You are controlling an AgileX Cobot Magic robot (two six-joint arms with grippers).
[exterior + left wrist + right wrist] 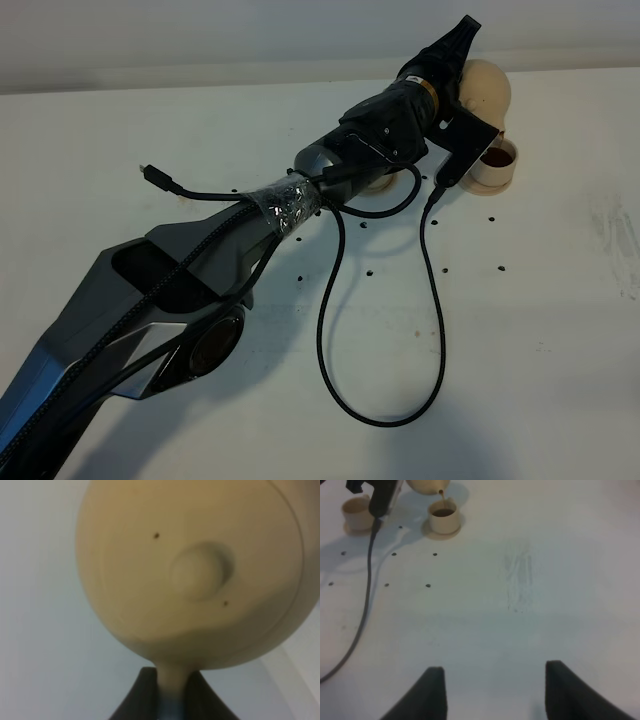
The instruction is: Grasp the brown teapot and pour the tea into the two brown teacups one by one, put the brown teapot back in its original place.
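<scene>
Brown squat ceramic teapot (485, 88), clenched in our left gripper (172, 695), pours into the tan cylindrical teacup (497, 166) at its 6 o'clock. Our right gripper (492, 685) stands released.

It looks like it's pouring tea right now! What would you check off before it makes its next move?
1. Left gripper shut on the brown teapot handle: ok.
2. Tea stream landing inside the teacup under the spout: ok.
3. That cup not overflowing: ok, the dark tea sits below the rim.
4. Other teacup filled: cannot tell, its inside is partly hidden.
5. Right gripper open and away from both cups: ok.
6. Teapot's return spot free: cannot tell, the left arm hides it.
</scene>
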